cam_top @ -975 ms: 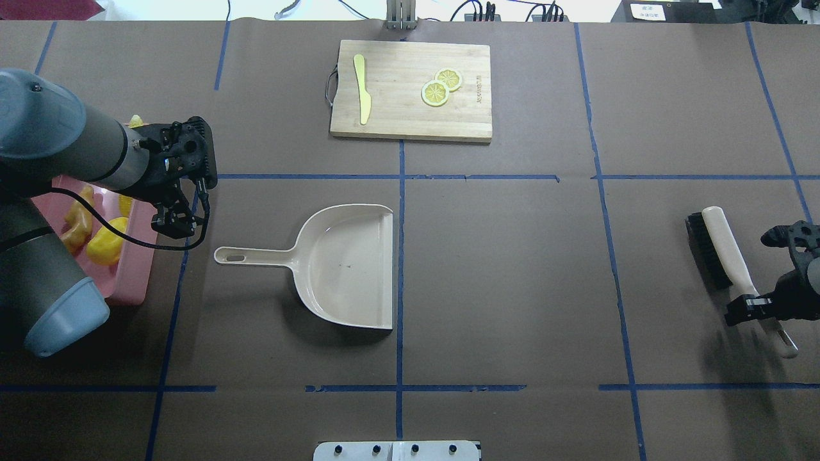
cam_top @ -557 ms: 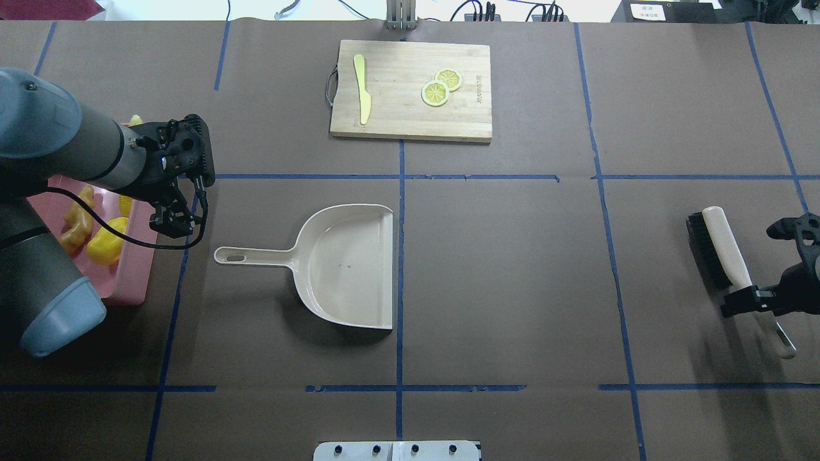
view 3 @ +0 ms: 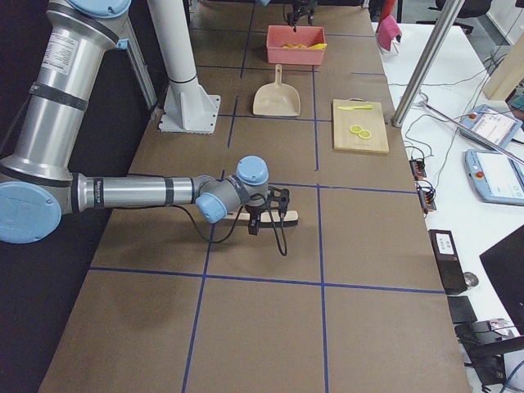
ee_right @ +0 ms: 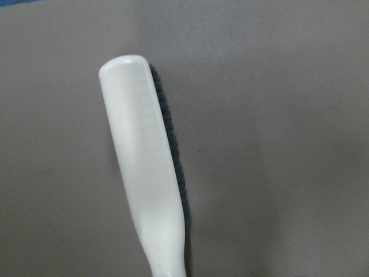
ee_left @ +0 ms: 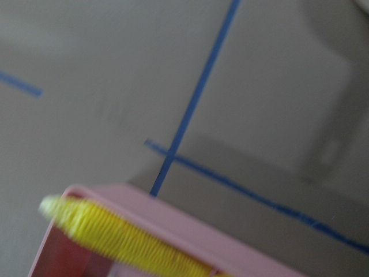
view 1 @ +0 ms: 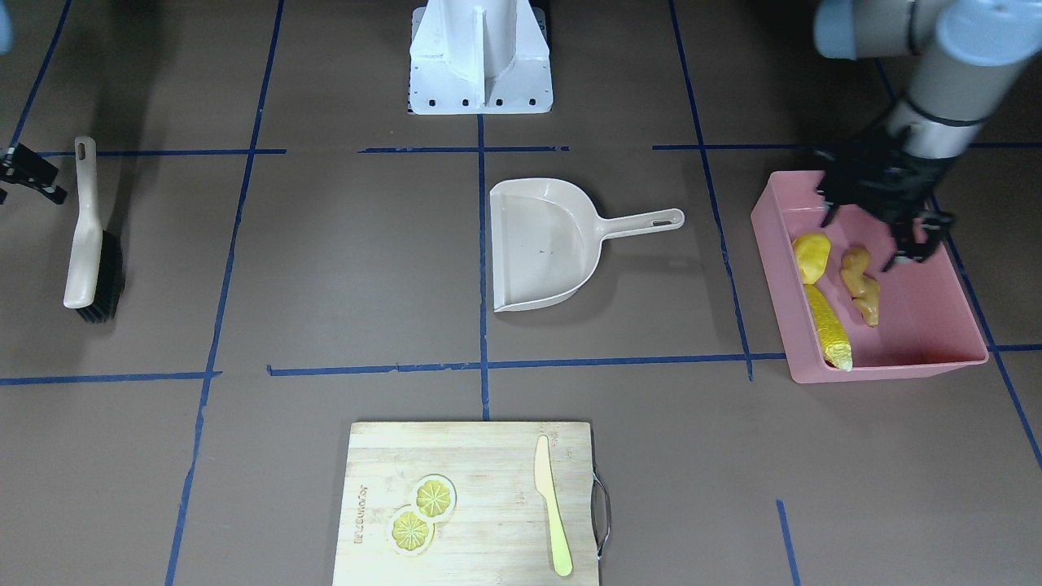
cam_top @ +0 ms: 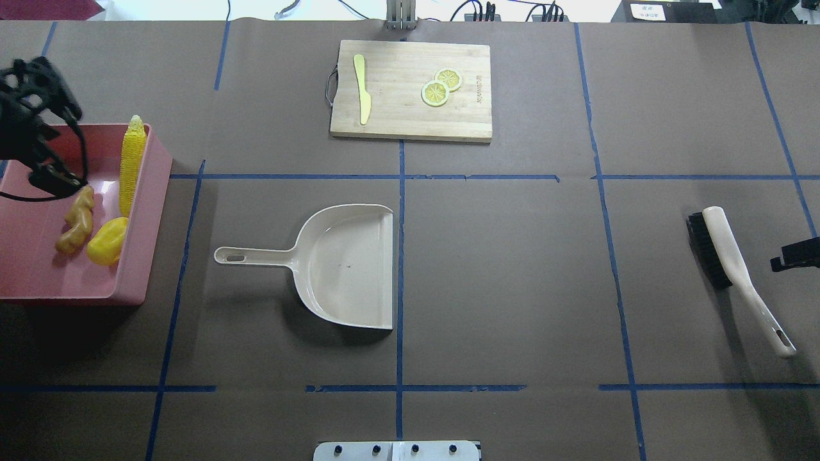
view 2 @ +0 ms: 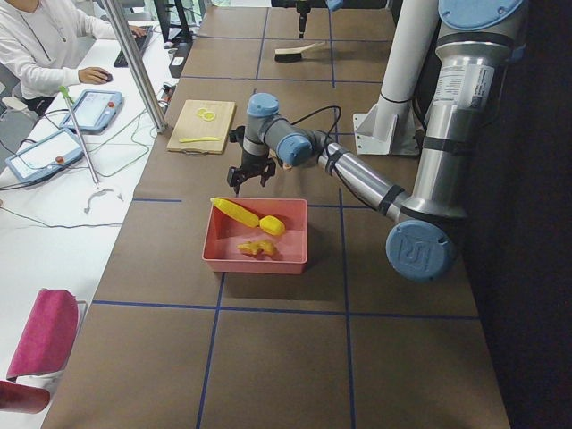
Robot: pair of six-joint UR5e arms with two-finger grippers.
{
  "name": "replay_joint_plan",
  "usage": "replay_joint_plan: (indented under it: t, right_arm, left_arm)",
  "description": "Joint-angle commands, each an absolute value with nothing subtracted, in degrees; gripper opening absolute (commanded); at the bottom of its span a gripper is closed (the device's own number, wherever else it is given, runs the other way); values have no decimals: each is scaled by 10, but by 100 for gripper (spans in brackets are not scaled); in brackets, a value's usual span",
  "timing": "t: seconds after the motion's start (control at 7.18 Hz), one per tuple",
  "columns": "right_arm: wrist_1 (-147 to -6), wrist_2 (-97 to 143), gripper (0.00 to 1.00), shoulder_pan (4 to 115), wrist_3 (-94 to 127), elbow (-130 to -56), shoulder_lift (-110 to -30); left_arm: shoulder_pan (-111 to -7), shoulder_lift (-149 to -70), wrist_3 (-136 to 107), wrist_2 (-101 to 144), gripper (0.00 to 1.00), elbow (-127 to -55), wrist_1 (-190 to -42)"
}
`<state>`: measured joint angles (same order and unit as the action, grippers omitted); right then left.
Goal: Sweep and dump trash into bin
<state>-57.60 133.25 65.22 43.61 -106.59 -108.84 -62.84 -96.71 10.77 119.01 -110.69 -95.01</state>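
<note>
The pink bin [cam_top: 38, 275] stands at the table's left and also shows in the front view [view 1: 920, 325]. In it lie the corn cob [cam_top: 131, 163], the tan ginger root [cam_top: 75, 221] and the yellow potato-like lump [cam_top: 107, 242]. My left gripper [cam_top: 48, 176] hangs above the bin's far part, jaws apart and empty; it also shows in the front view [view 1: 871, 236]. The left wrist view shows the corn [ee_left: 115, 236] on the bin's rim [ee_left: 190, 225]. My right gripper [cam_top: 794, 255] is at the right edge, open, clear of the brush [cam_top: 737, 275].
The beige dustpan [cam_top: 346, 266] lies empty mid-table, handle pointing left. The brush lies flat at the right, its handle in the right wrist view [ee_right: 144, 167]. A cutting board [cam_top: 410, 89] with a pale knife [cam_top: 362, 89] and lemon slices [cam_top: 441, 86] sits at the back.
My left arm has swung left from beside the dustpan handle to above the bin. My right gripper has drawn back to the right, off the brush handle. The brush stays on the table.
</note>
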Motion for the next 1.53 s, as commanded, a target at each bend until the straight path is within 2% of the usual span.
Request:
replay_joint_plan:
  t: [0.0, 0.28, 0.42, 0.56, 0.84, 1.39]
  right_arm:
    - [-659, 1345, 100, 731, 288, -1050, -1083]
    - [-787, 1339, 100, 806, 153, -1042, -1033]
    - [-838, 1337, 100, 834, 87, -1021, -1004]
    - [-846, 1344, 100, 854, 43, -983, -978]
    - [-845, 1344, 100, 853, 42, -978, -976]
    - [-838, 1347, 100, 855, 37, -979, -985]
  left_arm:
    - [-788, -942, 99, 1326, 100, -996, -945]
    - [-878, -915, 98, 1341, 100, -924, -940]
    - [-897, -899, 92, 1370, 100, -921, -940]
    - [-901, -901, 80, 1377, 100, -919, -924]
    - [-899, -909, 3, 1379, 100, -944, -919]
    - [-897, -897, 3, 1368, 100, -942, -951]
